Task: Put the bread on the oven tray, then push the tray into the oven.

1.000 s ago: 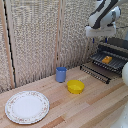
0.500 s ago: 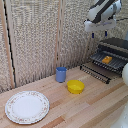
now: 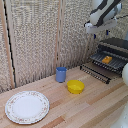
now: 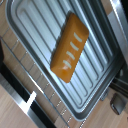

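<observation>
Above the oven point(image 3: 114, 50), at the exterior view's right, the white and grey arm was raised, with the clamp point(image 3: 98, 33) hanging well clear of everything below; at this size the set of its jaws could not be told, and nothing appeared to be held in them. The bread point(image 4: 70, 46), an orange-brown oblong with pale slashes, lay flat and slightly diagonal on the ribbed oven pan point(image 4: 30, 35), touching it along its whole underside and sitting near the pan's middle. The same bread point(image 3: 106, 59) showed in the exterior view as a small orange patch on the pan point(image 3: 116, 63), which stood drawn out at the oven's open front, over the lowered door point(image 3: 95, 73). A blue cup point(image 3: 61, 74), a yellow bowl point(image 3: 75, 86) and a patterned plate point(image 3: 27, 106) stood on the wooden table point(image 3: 95, 107), well apart from the oven. Judged from this layout, the placing step was complete and the sliding step was yet to begin. The next move would call for lowering the clamp to the pan's front edge and pushing it level along the brackets, slowly enough that the bread did not shift.
</observation>
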